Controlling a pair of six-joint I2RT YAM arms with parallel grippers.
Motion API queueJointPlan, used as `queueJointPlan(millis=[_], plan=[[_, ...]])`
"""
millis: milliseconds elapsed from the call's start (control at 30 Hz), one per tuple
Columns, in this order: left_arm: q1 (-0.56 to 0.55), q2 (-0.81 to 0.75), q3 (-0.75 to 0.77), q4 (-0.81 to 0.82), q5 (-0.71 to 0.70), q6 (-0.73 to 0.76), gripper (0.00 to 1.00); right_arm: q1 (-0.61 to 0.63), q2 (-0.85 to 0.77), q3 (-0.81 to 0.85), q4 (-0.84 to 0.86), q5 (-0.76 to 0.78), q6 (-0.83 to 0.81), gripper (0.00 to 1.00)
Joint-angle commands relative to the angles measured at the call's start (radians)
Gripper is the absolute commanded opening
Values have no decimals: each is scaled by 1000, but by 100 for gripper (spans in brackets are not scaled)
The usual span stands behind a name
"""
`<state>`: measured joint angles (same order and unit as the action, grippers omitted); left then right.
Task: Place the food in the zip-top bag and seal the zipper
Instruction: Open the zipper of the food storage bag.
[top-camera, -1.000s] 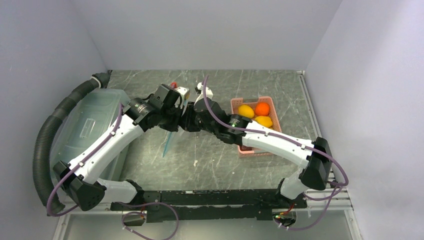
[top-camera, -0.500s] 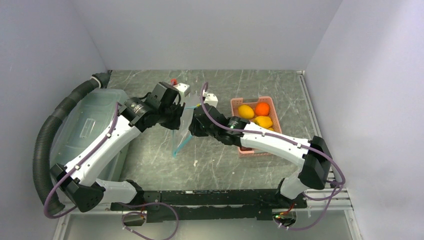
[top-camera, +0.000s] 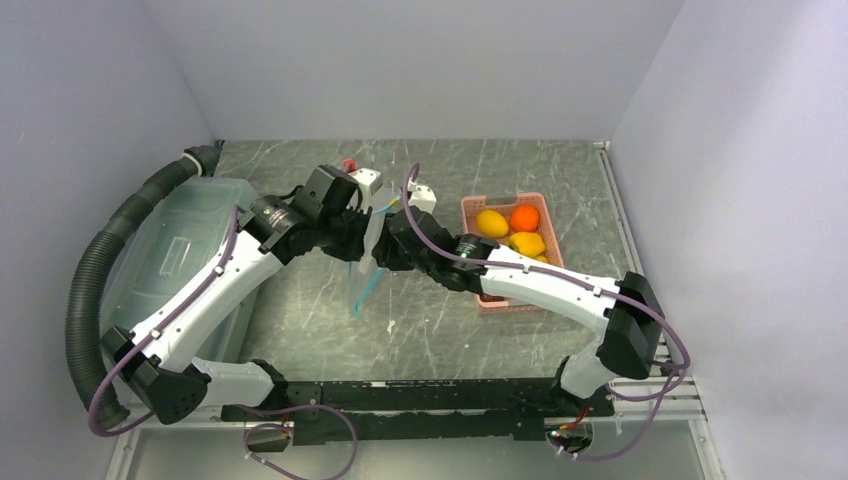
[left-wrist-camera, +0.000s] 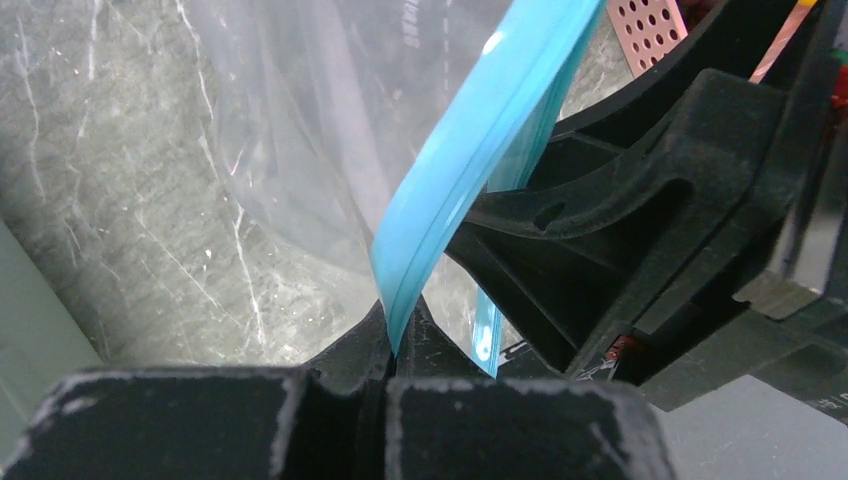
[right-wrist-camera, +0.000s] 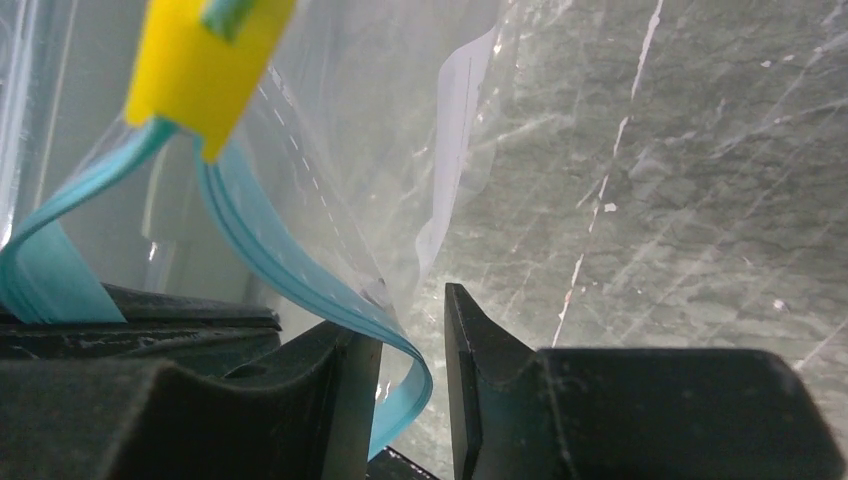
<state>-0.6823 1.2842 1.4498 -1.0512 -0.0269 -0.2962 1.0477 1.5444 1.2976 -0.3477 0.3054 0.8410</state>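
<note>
Widening the right claw (right-wrist-camera: 412, 340), jaws now parted loosely around the zipper (left-wrist-camera: 470, 150), while keeping the left claw (left-wrist-camera: 392, 350) clamped on that strip, probably to regrip and spread the zip-top bag (left-wrist-camera: 300, 120) hanging above the bench (top-camera: 520, 170), with the food (top-camera: 510, 230) in the pink basket (top-camera: 500, 198).

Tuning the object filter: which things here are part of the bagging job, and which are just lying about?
Job: zip-top bag; teal zipper; toy food.
Lying about: pink basket holding the food; translucent lidded bin; black hose.
</note>
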Motion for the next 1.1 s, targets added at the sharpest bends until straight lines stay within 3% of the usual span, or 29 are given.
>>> queueJointPlan(millis=[0, 267, 333, 367, 767, 1067], plan=[[-2, -22, -18, 43, 33, -30, 0, 2, -36, -28, 114, -13, 26, 32], [-3, -34, -40, 62, 33, -49, 0, 3, -39, -49, 155, -36, 27, 22], [-3, -38, -41, 63, 31, -54, 0, 3, -21, -30, 133, -39, 20, 11], [-3, -42, -45, 64, 29, -55, 0, 3, -13, -21, 122, -39, 13, 0], [-4, -30, 25, -9, -179, -24, 0, 3, -80, 1, -24, 32, -57, 0], [-2, 24, 93, -59, -342, 19, 0, 3, -131, 25, -91, -53, -107, 0]])
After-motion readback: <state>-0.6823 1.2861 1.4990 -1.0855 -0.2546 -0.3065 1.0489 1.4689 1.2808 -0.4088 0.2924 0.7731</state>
